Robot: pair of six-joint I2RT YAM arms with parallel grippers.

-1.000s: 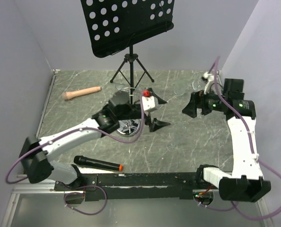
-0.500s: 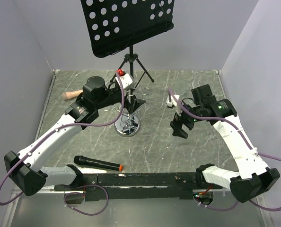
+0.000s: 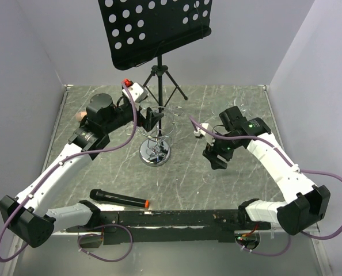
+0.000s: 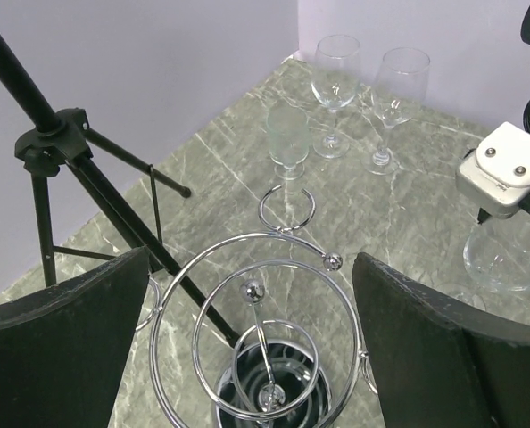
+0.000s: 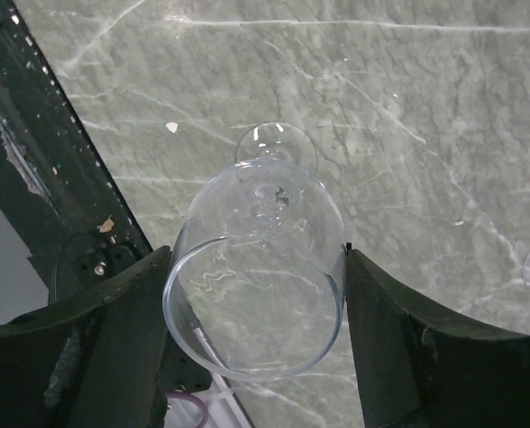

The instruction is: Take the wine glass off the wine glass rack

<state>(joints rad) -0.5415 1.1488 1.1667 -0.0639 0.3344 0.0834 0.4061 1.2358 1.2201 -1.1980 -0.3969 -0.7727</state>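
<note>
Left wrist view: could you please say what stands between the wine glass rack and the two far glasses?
A third wine glass, upright, in the left wrist view.

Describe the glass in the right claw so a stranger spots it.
Start at the chrome wine glass rack mid-table and look right to the right claw. The wine glass is clamped by its bowl between the fingers; the other glasses stand free.

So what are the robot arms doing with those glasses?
The right gripper is holding a glass by its bowl, out over the table and away from the rack. The left gripper is open at the rack, with a finger on each side of its wire rings. Other glasses stand at the back of the table.
</note>
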